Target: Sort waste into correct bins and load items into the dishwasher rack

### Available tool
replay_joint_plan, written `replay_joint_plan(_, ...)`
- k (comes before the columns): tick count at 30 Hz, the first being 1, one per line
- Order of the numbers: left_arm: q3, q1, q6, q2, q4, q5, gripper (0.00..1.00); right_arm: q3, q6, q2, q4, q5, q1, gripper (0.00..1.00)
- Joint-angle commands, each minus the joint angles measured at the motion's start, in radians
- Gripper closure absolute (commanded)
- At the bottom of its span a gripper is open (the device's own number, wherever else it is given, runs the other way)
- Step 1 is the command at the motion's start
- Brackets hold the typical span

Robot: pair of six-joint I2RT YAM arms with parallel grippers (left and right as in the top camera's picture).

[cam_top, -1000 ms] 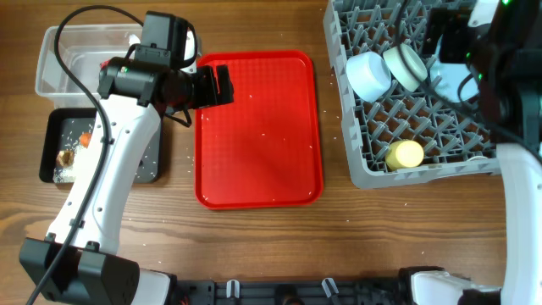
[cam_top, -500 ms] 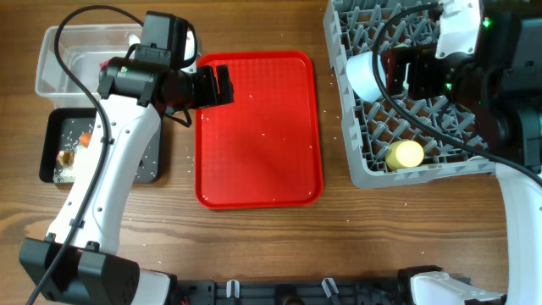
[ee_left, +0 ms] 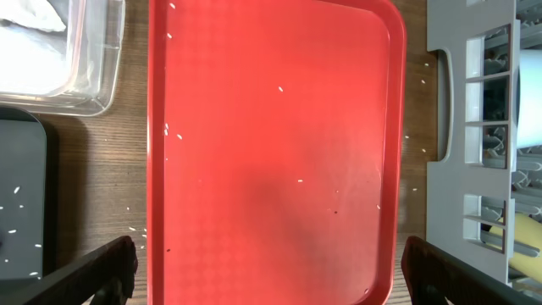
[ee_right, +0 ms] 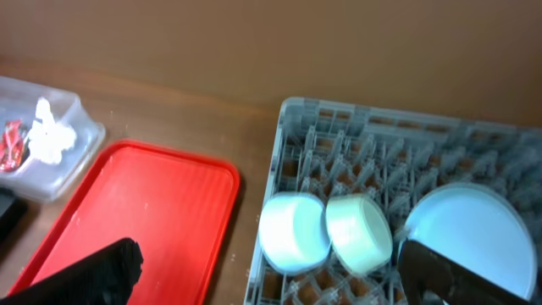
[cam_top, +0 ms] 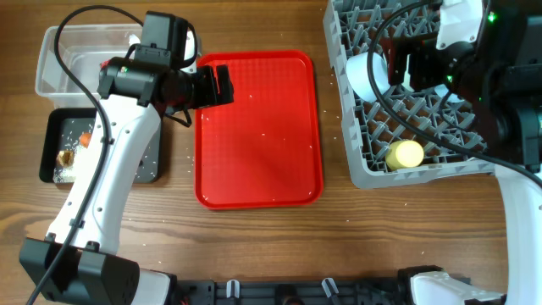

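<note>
The grey dishwasher rack (cam_top: 364, 161) stands at the right. In it are a pale blue bowl (cam_top: 366, 74) (ee_right: 294, 230), a pale green bowl (ee_right: 360, 230), a blue plate (ee_right: 474, 224) and a yellow cup (cam_top: 405, 153). My right gripper (cam_top: 405, 63) (ee_right: 267, 271) hangs open and empty above the bowls, hiding the green one from overhead. The black tray (cam_top: 51, 144) holds a carrot (cam_top: 85, 139), a brown scrap (cam_top: 65, 158) and rice. The clear tub (cam_top: 59, 51) holds a tissue (ee_right: 51, 131) and a red wrapper (ee_right: 13, 140). My left gripper (cam_top: 222, 85) (ee_left: 269, 271) is open and empty.
A flat red serving tray (cam_top: 258, 127) lies mid-table under the left gripper, with a few rice grains (ee_left: 300, 180) on it. More grains are scattered on the wood around the trays. The left arm (cam_top: 118, 144) crosses over the black tray's right side.
My right arm has swung left over the rack, and its gripper now covers the green bowl in the overhead view. The left arm has not moved.
</note>
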Motion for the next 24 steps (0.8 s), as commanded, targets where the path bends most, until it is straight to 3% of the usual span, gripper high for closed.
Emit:
replay_joint_plan(1, 0.006, -0.005, -0.008, 0.006, 0.003, 0.005, 0.0, -0.117, -0.046, -0.08, 0.114, 0.009, 0.002, 0.0)
replay_joint_plan(7, 0.006, -0.005, -0.008, 0.006, 0.003, 0.005, 0.0, -0.574, -0.045, -0.319, 0.498, 0.009, 0.002, 0.0)
replay_joint_plan(16, 0.006, -0.005, -0.008, 0.006, 0.003, 0.005, 0.0, -1.207, -0.033, -0.759, 0.886, 0.01, 0.003, 0.0)
replay_joint_plan(20, 0.006, -0.005, -0.008, 0.006, 0.003, 0.005, 0.0, -1.409, 0.109, -0.972, 0.94, 0.063, 0.005, 0.0)
replay_joint_plan(24, 0.006, -0.005, -0.008, 0.006, 0.003, 0.005, 0.0, -1.507, 0.141, -1.115, 0.94, 0.07, 0.005, 0.0)
